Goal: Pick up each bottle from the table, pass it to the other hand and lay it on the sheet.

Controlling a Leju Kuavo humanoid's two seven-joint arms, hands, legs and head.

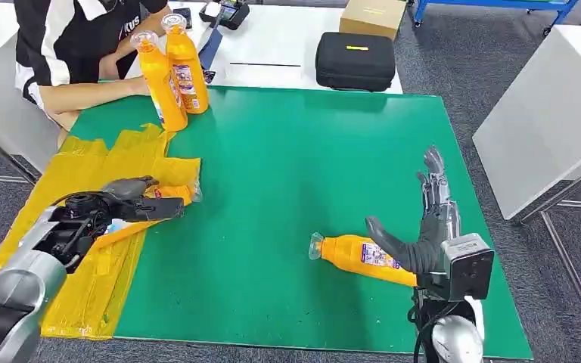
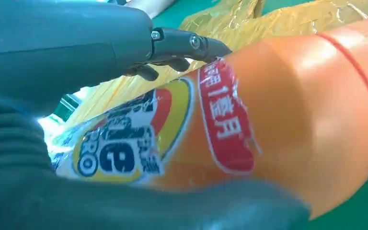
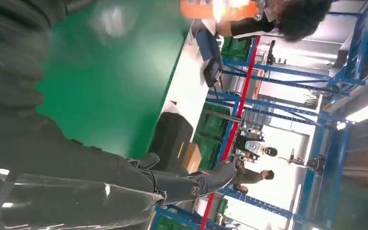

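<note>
the left hand (image 1: 125,198) is open around a bottle (image 1: 168,195) over the yellow sheet (image 1: 83,174) at the desk's (image 1: 287,151) left edge. the right hand (image 1: 424,227) is held up open, above a lying bottle (image 1: 363,253) near the front edge. rigid, likely slick plastic; best gripped mid-body.

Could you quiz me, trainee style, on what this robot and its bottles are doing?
1. True or false: the left hand holds a bottle over the yellow sheet.
2. How many bottles stand upright by the person's arm?
3. The right hand is above the lying bottle on: A) the green table B) the black case.

Key: 1 false; 2 two; 3 A.
</note>
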